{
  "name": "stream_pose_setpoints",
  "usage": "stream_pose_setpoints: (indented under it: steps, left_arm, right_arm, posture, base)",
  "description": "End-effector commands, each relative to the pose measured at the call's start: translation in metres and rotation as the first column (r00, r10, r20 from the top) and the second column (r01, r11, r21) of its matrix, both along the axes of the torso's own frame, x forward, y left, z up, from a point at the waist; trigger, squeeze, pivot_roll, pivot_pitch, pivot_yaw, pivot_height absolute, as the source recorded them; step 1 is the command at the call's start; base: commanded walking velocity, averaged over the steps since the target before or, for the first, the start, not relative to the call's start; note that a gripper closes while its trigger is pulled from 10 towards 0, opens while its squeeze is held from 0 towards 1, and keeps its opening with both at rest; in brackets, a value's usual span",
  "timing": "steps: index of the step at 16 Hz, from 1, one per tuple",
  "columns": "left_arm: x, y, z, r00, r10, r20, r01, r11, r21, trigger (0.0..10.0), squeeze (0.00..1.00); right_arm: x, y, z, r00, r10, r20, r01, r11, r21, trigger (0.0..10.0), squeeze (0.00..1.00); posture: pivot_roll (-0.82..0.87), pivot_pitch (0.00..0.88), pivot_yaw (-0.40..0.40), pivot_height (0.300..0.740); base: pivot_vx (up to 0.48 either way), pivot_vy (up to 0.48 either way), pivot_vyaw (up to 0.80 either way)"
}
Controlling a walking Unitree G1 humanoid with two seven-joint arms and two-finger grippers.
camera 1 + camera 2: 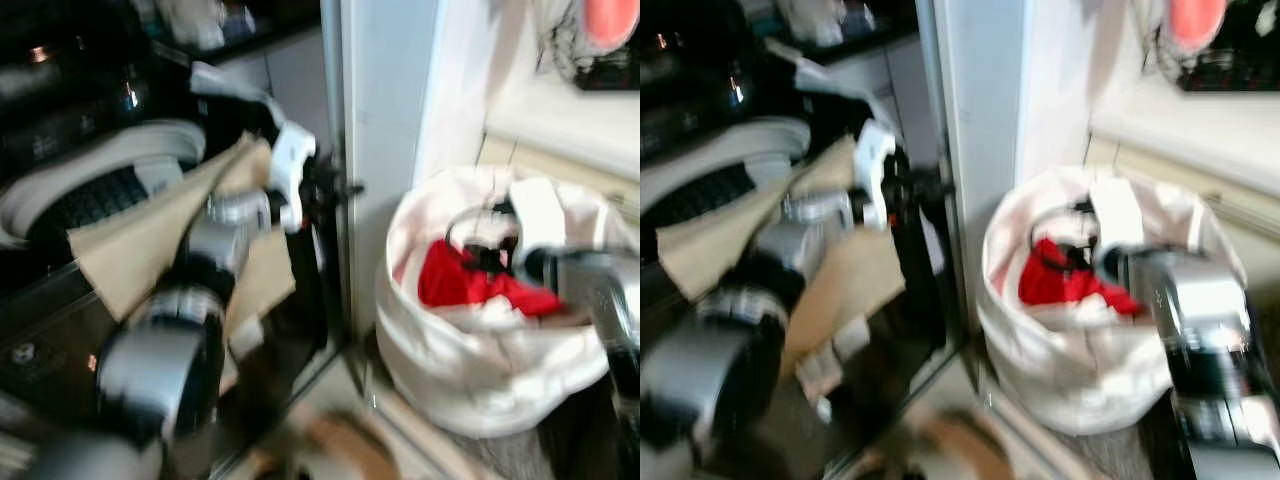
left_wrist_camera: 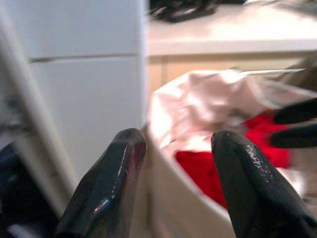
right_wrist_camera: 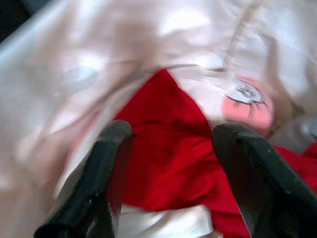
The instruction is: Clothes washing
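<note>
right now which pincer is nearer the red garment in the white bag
Right. The right pincer hangs open directly over the red garment inside the white laundry bag. The left pincer is open too, but outside the bag, off to its left.

A white laundry bag [image 1: 480, 370] stood on the floor [image 1: 330, 400] just beside a white cabinet panel [image 1: 385, 150]. Inside it lay a red garment [image 1: 455, 280] among pale cloth [image 3: 99, 64]. The floor showed blurred.
</note>
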State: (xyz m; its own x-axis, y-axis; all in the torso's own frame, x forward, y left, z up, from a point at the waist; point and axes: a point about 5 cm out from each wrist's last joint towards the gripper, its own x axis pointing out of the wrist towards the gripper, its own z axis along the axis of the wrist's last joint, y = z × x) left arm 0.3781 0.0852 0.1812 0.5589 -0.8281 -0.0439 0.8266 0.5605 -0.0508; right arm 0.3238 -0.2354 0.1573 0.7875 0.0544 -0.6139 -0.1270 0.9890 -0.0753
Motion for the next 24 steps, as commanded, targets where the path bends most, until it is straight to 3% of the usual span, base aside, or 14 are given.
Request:
stream_pose_setpoints:
  steps: [1,2,4,6,9,11,12,13,15,17,18,19,20,24]
  left_arm:
    - [-0.007,-0.001,0.004,0.999,-0.044,0.005,0.044,0.999,-0.021,10.0,0.00]
    - [-0.011,-0.002,0.002,0.998,-0.058,0.003,0.058,0.998,-0.016,10.0,0.00]
    - [-0.031,-0.003,-0.011,0.992,-0.125,-0.014,0.125,0.992,0.005,10.0,0.00]
    - [-0.047,0.002,-0.015,0.993,-0.118,-0.023,0.119,0.991,0.062,10.0,0.00]
    - [-0.060,0.002,-0.004,0.988,-0.148,-0.031,0.149,0.988,0.033,10.0,0.00]
    - [-0.079,0.000,0.001,0.962,-0.267,-0.051,0.269,0.962,0.047,10.0,0.00]
    - [-0.083,-0.001,0.003,0.961,-0.270,-0.052,0.273,0.960,0.056,10.0,0.00]
    - [-0.084,-0.002,0.004,0.964,-0.259,-0.058,0.263,0.963,0.059,10.0,0.00]
    - [-0.089,-0.002,0.003,0.964,-0.253,-0.080,0.259,0.963,0.076,10.0,0.00]
    - [-0.094,-0.001,0.004,0.962,-0.255,-0.094,0.262,0.962,0.081,10.0,0.00]
    - [-0.096,-0.001,0.004,0.962,-0.255,-0.100,0.263,0.961,0.085,10.0,0.00]
    - [-0.097,-0.001,0.004,0.962,-0.254,-0.102,0.263,0.961,0.086,10.0,0.00]
    - [-0.098,0.000,0.003,0.962,-0.251,-0.107,0.260,0.961,0.089,10.0,0.00]
    - [-0.098,0.001,0.003,0.967,-0.228,-0.116,0.240,0.965,0.102,10.0,0.00]
  right_arm:
    - [0.008,-0.001,-0.006,1.000,0.000,-0.007,0.000,1.000,0.017,10.0,1.00]
    - [0.010,-0.002,-0.009,1.000,-0.003,-0.014,0.003,1.000,0.021,10.0,1.00]
    - [0.020,-0.004,-0.021,1.000,-0.002,-0.023,0.002,1.000,0.003,10.0,1.00]
    - [0.030,-0.001,-0.031,0.999,0.025,-0.046,-0.024,0.999,0.023,10.0,1.00]
    - [0.032,0.000,-0.042,0.996,0.035,-0.088,-0.036,0.999,-0.012,10.0,1.00]
    - [0.033,0.004,-0.056,0.995,0.020,-0.097,-0.022,1.000,-0.019,10.0,1.00]
    - [0.032,0.004,-0.064,0.995,0.004,-0.095,-0.010,0.998,-0.066,10.0,1.00]
    - [0.030,0.002,-0.072,0.994,-0.015,-0.106,0.003,0.994,-0.112,10.0,0.00]
    - [0.022,0.002,-0.087,0.989,-0.036,-0.143,0.015,0.989,-0.146,10.0,0.00]
    - [0.017,0.008,-0.098,0.986,-0.023,-0.166,0.008,0.996,-0.090,10.0,0.00]
    - [0.013,0.008,-0.104,0.982,-0.028,-0.185,0.009,0.995,-0.100,6.6,0.00]
    - [0.012,0.008,-0.105,0.982,-0.034,-0.187,0.014,0.994,-0.105,6.6,0.00]
    - [0.011,0.007,-0.107,0.981,-0.051,-0.188,0.031,0.994,-0.108,0.0,0.00]
    - [0.013,-0.001,-0.102,0.983,-0.068,-0.172,0.043,0.989,-0.143,0.0,0.00]
  posture:
    - [-0.08,0.000,0.115,0.740]
    - [-0.08,0.000,0.112,0.740]
    - [-0.06,0.000,0.096,0.740]
    - [-0.04,0.000,0.085,0.740]
    - [-0.02,0.000,0.080,0.740]
    - [-0.02,0.000,0.088,0.740]
    - [-0.02,0.000,0.093,0.740]
    - [-0.01,0.000,0.093,0.740]
    - [0.01,0.000,0.092,0.740]
    - [0.03,0.000,0.085,0.740]
    - [0.03,0.000,0.081,0.740]
    - [0.04,0.000,0.079,0.740]
    - [0.04,0.000,0.079,0.740]
    - [0.03,0.000,0.079,0.740]
  base:
    - [0.000,0.000,0.00]
    - [0.000,0.000,0.00]
    - [0.000,0.000,0.00]
    - [0.000,0.000,0.00]
    - [0.000,0.000,0.00]
    - [0.000,0.000,0.00]
    - [0.000,0.000,0.00]
    - [0.000,0.000,0.00]
    - [0.000,0.000,0.00]
    - [0.000,0.000,0.00]
    - [0.000,0.000,0.00]
    - [0.000,0.000,0.00]
    - [0.000,0.000,0.00]
    - [0.000,0.000,0.00]
